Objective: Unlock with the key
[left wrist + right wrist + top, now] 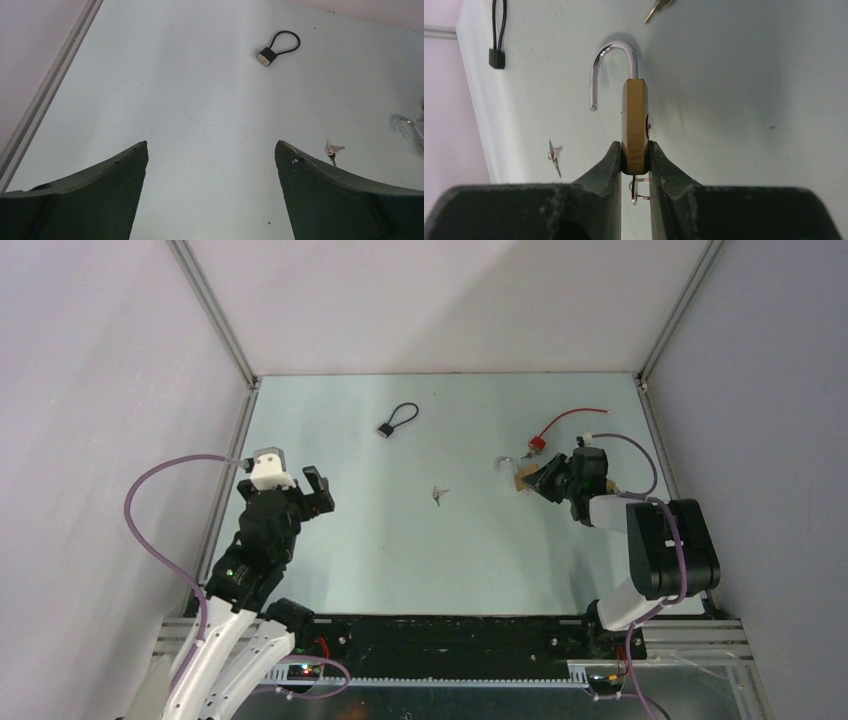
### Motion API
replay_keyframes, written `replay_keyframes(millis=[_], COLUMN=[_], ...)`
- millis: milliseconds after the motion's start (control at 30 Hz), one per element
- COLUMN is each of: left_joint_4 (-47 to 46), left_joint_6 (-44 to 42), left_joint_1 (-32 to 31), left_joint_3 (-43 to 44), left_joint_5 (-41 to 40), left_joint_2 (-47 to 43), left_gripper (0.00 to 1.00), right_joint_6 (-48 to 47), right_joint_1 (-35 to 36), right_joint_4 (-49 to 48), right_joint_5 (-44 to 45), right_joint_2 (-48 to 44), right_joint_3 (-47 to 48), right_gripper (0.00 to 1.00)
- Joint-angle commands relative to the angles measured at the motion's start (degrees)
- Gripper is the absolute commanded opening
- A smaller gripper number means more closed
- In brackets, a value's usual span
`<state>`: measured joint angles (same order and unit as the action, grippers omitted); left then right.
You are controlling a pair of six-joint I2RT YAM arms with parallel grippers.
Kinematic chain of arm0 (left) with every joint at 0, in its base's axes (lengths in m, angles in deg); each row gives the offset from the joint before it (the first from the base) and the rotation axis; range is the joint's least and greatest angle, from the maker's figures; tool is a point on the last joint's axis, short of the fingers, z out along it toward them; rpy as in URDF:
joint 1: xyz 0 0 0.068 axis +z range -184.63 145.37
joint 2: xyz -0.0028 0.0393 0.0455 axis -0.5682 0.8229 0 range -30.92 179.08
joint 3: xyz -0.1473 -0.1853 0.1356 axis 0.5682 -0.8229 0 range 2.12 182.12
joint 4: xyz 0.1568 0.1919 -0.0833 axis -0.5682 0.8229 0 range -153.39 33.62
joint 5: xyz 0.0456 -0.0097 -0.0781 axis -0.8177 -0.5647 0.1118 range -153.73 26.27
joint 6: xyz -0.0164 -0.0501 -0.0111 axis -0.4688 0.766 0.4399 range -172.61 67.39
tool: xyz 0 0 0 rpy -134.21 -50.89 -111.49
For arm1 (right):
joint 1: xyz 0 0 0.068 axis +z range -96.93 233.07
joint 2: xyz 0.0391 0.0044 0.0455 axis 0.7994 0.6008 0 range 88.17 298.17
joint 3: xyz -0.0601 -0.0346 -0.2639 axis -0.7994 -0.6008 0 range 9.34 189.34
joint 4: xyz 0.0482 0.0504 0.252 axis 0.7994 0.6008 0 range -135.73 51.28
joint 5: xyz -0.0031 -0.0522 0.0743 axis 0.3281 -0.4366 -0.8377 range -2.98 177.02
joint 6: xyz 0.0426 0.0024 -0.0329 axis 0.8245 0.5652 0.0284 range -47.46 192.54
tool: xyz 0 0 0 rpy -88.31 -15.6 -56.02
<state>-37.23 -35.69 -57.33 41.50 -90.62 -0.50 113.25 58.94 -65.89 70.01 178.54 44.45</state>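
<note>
My right gripper is shut on a brass padlock, gripping its lower body between both fingers. The silver shackle stands open, its free end out of the body. A key with a wire ring sticks out of the padlock's bottom, between my fingers. In the top view the padlock is at the table's right side. Its shackle also shows at the right edge of the left wrist view. My left gripper is open and empty over the table's left side, its fingers wide apart.
A loose pair of keys lies mid-table, also seen in the wrist views. A black cable lock lies at the back. A red cable lock lies behind my right gripper. Another key shows at the right wrist view's top edge.
</note>
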Motion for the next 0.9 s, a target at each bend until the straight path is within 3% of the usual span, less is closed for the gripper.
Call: replay_keyframes(millis=[0, 200, 367, 500, 633, 867], left_joint_4=[-3.75, -4.86, -4.92, -4.93, -4.88, -3.80], left_joint_6=[-2.28, -2.83, -2.51, -2.39, -1.91, 0.86], left_joint_1=[0.33, 0.27, 0.25, 0.25, 0.30, 0.29], left_joint_3=[-0.96, -1.38, -1.23, -0.37, 1.31, 7.51], left_joint_5=[-2.05, -1.99, -1.75, -1.12, 0.04, 3.00], left_joint_2=[-0.27, -0.32, -0.44, 0.49, 3.61, 15.95], left_gripper=[1.00, 1.00, 1.00, 1.00, 1.00, 1.00], right_joint_6=[0.25, -0.78, -1.73, -5.84, -9.47, -16.65], right_joint_1=[-3.85, -8.72, -11.14, -11.40, -11.02, -5.04], right_joint_4=[-4.71, -2.55, 0.74, 8.08, 16.30, 30.72], right_joint_5=[-3.42, -6.34, -5.02, 1.26, 9.72, 27.90], right_joint_2=[0.29, 2.76, 2.10, -1.91, -7.87, -21.65], right_joint_3=[1.80, 4.14, 5.50, 6.96, 7.86, 9.18], right_gripper=[0.03, 0.19, 0.62, 0.81, 0.88, 0.91])
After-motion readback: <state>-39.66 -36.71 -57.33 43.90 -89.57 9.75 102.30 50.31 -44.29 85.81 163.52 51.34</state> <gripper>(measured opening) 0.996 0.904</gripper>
